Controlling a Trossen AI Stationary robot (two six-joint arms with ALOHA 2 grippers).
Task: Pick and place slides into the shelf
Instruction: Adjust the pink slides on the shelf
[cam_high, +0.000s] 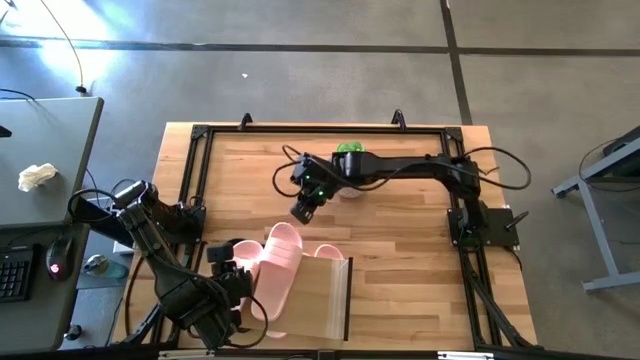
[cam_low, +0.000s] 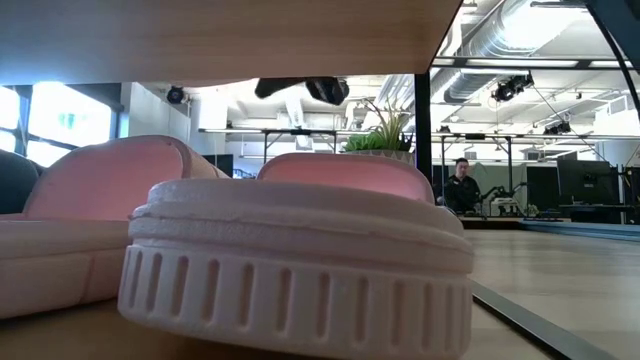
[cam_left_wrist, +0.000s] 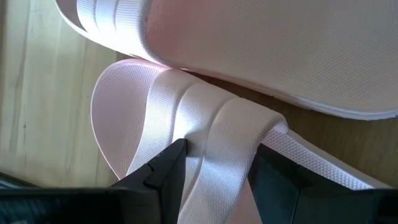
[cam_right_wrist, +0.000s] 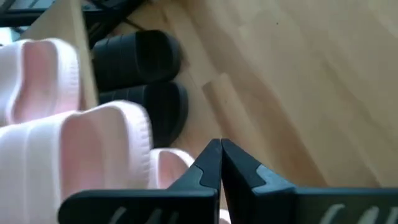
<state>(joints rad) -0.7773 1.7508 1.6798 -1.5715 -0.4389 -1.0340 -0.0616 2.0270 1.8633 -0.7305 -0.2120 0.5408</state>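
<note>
My left gripper (cam_left_wrist: 214, 177) is at the table's near left, shut on a light pink slide (cam_left_wrist: 143, 118) on top of the shelf (cam_high: 325, 300). A second pink slide (cam_left_wrist: 261, 50) lies close against it. In the low view a pink slide (cam_low: 300, 250) sits under the shelf's top panel (cam_low: 230, 40), with another (cam_low: 90, 200) beside it. My right gripper (cam_high: 305, 210) hovers shut and empty over mid-table; its wrist view shows two black slides (cam_right_wrist: 146, 74) and pink slides (cam_right_wrist: 93, 143) by the shelf's edge (cam_right_wrist: 74, 50). My left gripper pinches the pink slide's wide ribbed strap (cam_left_wrist: 205, 134) between its two fingers (cam_left_wrist: 165, 171), one on each side of the strap. The fingers slant down onto it from the table's near left. I cannot tell whether the slide is lifted clear.
A small potted green plant (cam_high: 350, 152) stands at the table's far middle. The black frame (cam_high: 200, 135) runs round the tabletop. Bare wood lies to the right of the shelf (cam_high: 420, 270). A person (cam_low: 460, 185) sits in the room beyond the table.
</note>
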